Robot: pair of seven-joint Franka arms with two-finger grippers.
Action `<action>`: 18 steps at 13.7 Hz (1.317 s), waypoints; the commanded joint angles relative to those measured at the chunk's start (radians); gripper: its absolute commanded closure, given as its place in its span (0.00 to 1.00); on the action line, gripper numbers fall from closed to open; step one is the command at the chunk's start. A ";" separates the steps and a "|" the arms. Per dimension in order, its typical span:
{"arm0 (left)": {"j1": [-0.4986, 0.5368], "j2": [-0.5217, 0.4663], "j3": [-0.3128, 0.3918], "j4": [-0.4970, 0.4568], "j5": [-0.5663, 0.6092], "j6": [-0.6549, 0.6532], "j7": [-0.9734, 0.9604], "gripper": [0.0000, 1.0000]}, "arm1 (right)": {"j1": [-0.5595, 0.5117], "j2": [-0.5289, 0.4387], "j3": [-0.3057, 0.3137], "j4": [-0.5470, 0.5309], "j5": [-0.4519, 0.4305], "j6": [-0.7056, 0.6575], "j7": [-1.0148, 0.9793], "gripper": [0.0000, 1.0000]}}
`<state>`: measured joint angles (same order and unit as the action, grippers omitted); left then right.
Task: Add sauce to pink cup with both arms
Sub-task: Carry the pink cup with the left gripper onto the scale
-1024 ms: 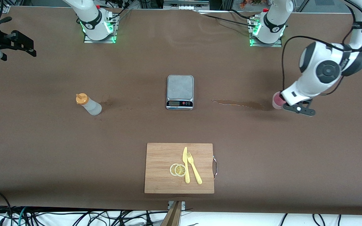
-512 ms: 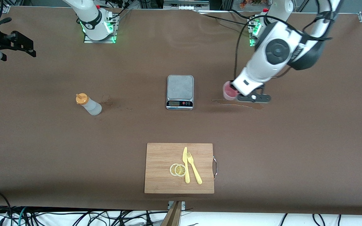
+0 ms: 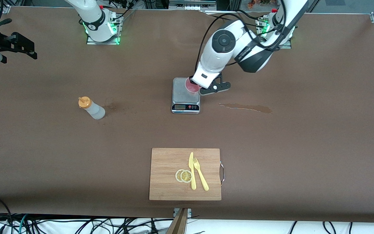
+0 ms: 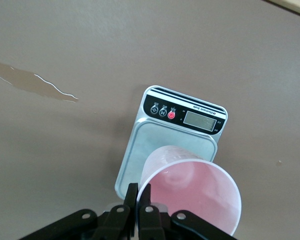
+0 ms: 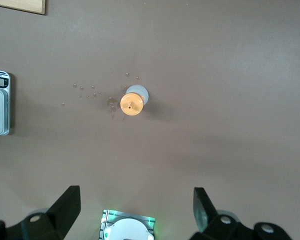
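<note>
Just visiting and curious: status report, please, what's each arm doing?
Left gripper jaws shut on pink cup, over scale. Right gripper open, waiting above sauce bottle. Nothing blocking.

The left gripper (image 3: 196, 86) holds the pink cup (image 3: 191, 86) by its rim over the scale (image 3: 186, 95), so the platform is partly covered from above. The sauce (image 3: 91, 108) stands alone toward the right arm's end of the table, with bare brown table (image 3: 44, 146) all around it and only the right gripper above its orange cap. The right gripper (image 5: 137, 206) hangs high over it, fingers spread wide. A cutting board (image 3: 166, 175) with a fork (image 3: 200, 173), a knife (image 3: 192, 170) and lemon slices (image 3: 183, 175) lies nearer the front camera, well apart from both. A spill streak (image 3: 245, 107) marks the table beside the scale.
</note>
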<state>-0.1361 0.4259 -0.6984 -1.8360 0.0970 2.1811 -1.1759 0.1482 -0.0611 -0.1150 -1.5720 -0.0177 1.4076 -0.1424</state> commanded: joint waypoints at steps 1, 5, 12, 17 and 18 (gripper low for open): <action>-0.054 0.088 0.008 0.040 0.133 0.032 -0.152 1.00 | -0.002 0.004 -0.002 0.012 0.001 -0.003 -0.019 0.00; -0.086 0.119 0.010 0.037 0.171 0.060 -0.218 1.00 | -0.004 0.004 -0.003 0.012 0.001 -0.003 -0.020 0.00; -0.120 0.161 0.013 0.035 0.219 0.062 -0.263 1.00 | -0.004 0.010 -0.002 0.012 0.001 -0.001 -0.019 0.00; -0.120 0.169 0.013 0.037 0.247 0.062 -0.275 0.00 | -0.004 0.010 -0.002 0.012 0.002 0.001 -0.019 0.00; -0.120 0.166 0.013 0.037 0.248 0.054 -0.268 0.00 | -0.004 0.010 -0.002 0.012 0.002 -0.001 -0.019 0.00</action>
<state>-0.2417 0.5858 -0.6931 -1.8258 0.3142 2.2466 -1.4276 0.1480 -0.0515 -0.1153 -1.5720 -0.0177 1.4079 -0.1425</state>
